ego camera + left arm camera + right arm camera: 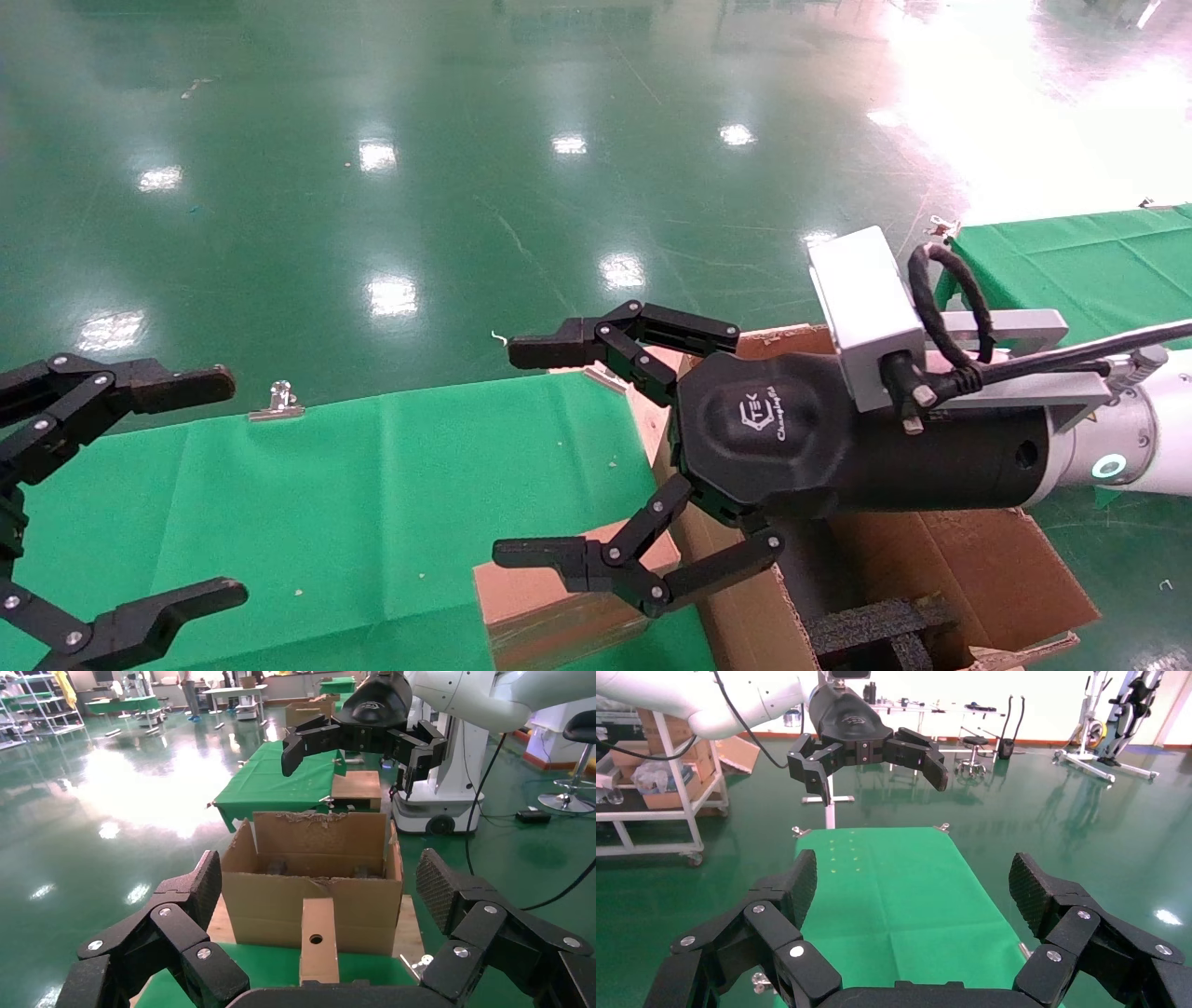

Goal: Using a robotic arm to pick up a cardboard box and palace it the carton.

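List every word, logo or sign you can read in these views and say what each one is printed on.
"TEK": embossed with a hexagon logo on the black body of the right gripper.
A script word beside it, seemingly starting "Ch": too blurred to read for certain.
The cardboard box shows only a punched hole, no legible print.

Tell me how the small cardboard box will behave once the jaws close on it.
The cardboard box stands upright on a narrow edge beside the carton, so a push would probably tip it. Its glossy tape wrap may be slippery. It looks flat and thin, so likely light and fairly stiff. The right gripper hangs open above it.
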Tool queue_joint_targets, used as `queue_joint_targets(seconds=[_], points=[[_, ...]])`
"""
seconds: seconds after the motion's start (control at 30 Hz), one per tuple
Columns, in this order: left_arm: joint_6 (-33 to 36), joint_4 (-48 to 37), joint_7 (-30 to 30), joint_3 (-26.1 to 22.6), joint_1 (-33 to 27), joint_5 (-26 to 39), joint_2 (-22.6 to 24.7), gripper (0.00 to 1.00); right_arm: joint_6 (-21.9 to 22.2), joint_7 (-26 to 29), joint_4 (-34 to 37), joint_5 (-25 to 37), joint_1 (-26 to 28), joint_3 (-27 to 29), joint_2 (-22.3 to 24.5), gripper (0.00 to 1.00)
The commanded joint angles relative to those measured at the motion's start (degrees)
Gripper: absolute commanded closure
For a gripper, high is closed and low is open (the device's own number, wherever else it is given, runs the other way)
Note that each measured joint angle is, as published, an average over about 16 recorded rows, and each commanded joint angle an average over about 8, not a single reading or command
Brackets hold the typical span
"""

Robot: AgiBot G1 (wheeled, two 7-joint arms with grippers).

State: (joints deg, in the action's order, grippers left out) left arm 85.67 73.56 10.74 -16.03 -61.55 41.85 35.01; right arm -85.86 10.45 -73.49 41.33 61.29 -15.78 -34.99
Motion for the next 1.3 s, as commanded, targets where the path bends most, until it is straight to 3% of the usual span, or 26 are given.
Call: queue_joint_targets(seconds=[0.03,0.43,0.47,0.7,0.73,1.03,1.3], points=[[0.0,0.0,0.0,0.0,0.0,0.0,0.0,0.0,0.0,0.0,0.0,0.0,0.0,0.0,0.0,0.0],[0.0,0.0,0.0,0.0,0.0,0.0,0.0,0.0,0.0,0.0,0.0,0.0,0.0,0.0,0.0,0.0],[0.0,0.0,0.0,0.0,0.0,0.0,0.0,0.05,0.0,0.0,0.0,0.0,0.0,0.0,0.0,0.0],[0.0,0.0,0.0,0.0,0.0,0.0,0.0,0.93,0.0,0.0,0.0,0.0,0.0,0.0,0.0,0.0],[0.0,0.0,0.0,0.0,0.0,0.0,0.0,1.0,0.0,0.0,0.0,0.0,0.0,0.0,0.0,0.0],[0.0,0.0,0.0,0.0,0.0,0.0,0.0,1.0,0.1,0.7,0.1,1.4,0.9,-0.8,-0.2,0.0],[0.0,-0.1,0.0,-0.1,0.0,0.0,0.0,1.0,-2.7,2.3,1.5,12.4,8.7,-6.7,-2.6,0.0]])
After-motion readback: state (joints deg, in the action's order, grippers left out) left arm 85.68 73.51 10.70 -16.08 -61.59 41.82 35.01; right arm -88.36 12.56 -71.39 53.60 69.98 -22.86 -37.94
